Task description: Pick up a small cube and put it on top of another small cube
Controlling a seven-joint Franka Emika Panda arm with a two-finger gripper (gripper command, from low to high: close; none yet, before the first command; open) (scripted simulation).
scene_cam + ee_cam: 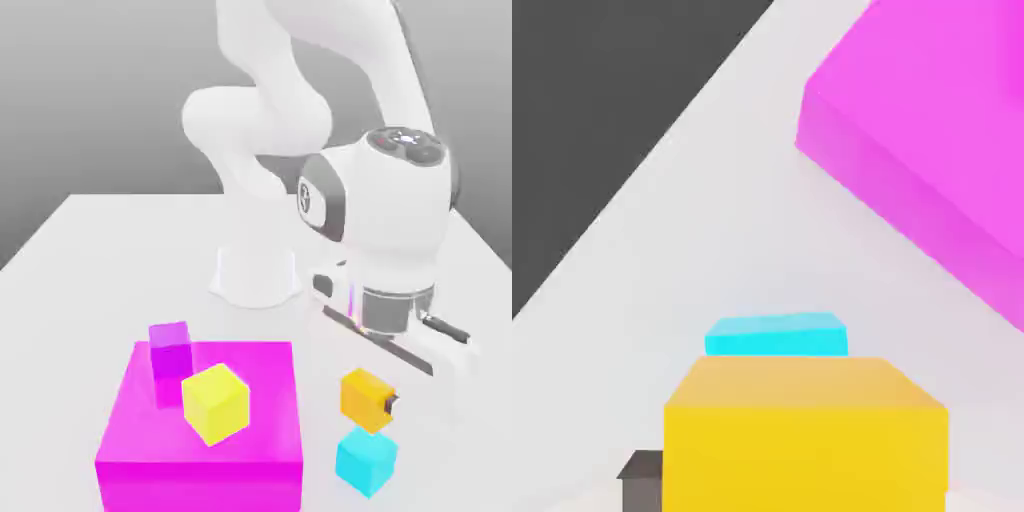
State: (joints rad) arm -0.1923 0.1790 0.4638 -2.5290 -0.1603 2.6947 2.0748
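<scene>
Orange cube (364,397) lifted, clamped in the fingers (388,402), not yet stacked.
Exterior view: it hangs just above the cyan cube (366,462), apparently not resting on it; magenta block (200,425) lies to the exterior view's left on the bench (90,260). Hand view: orange cube (805,435) held close, cyan cube (777,335) beyond. Left to do: lower, release.

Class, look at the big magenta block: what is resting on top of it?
On the big magenta block sit a small purple cube and a lighter yellow cube, apart. Whatever lies under them is covered.
</scene>
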